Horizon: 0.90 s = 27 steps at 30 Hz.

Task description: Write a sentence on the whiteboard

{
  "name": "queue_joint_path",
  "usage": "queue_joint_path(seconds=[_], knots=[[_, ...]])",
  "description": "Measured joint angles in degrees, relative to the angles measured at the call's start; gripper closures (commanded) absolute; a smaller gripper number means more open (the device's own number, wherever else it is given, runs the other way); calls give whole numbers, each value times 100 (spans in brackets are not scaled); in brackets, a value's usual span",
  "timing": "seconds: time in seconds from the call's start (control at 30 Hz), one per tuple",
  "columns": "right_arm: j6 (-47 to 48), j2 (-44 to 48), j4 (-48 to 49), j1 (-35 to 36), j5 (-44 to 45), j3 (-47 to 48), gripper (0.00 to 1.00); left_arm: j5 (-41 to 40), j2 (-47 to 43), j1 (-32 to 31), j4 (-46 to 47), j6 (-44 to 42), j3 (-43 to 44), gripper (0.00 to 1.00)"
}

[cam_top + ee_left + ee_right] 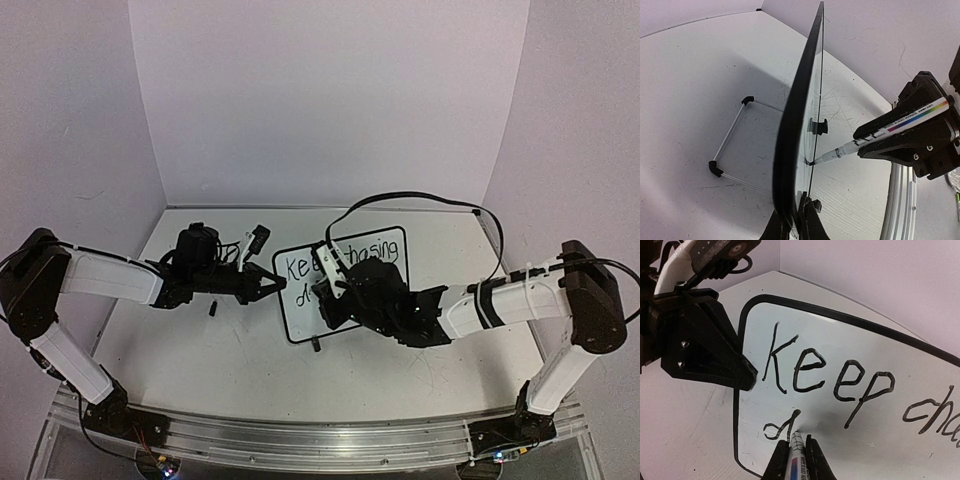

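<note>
- Right wrist view: the right gripper (796, 444) is closed on the marker (798, 460). The marker's tip touches the whiteboard (855, 337) low on the left, where line two begins.
- On the board's left edge the left gripper (700, 340) is clamped tight. The board stands tilted near the middle of the table (200, 340), between the two arms.
- Risk — too hard a push with the tip could rock the board back or twist it in the left clamp, so the stroke would skip or smear.
- Risk: the marker could slide up within its grip and lift the tip off the surface.
- Risk: line two sits close under "Keep", whose p has a long tail, so new letters could run into it.
- Look of the sentence (847, 385): black, loose handwriting. "Keep" and "cha" show on line one and a lone "d" on line two — unfinished, by my judgement.
</note>
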<state>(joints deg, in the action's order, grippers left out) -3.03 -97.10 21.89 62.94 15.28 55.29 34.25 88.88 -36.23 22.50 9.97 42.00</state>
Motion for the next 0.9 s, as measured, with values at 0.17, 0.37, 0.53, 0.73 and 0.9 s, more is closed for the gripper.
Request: queue_joint_path(seconds=[0.17,0.37,0.53,0.73,0.9], knots=[[-14,0,-4,0,43,0,100,-3,0,0,0,1,0,100],[-75,0,-7,0,42,-4,100,-9,0,0,-2,-1,0,100],[-153,0,-18,0,26,-41,100,-10,0,0,-4,1,1,100],[-245,0,-44,0,-3,-117,100,-14,0,0,-20,-5,21,100],[-315,-3,-54,0,-34,-170,100,-12,0,0,-50,-14,36,100]])
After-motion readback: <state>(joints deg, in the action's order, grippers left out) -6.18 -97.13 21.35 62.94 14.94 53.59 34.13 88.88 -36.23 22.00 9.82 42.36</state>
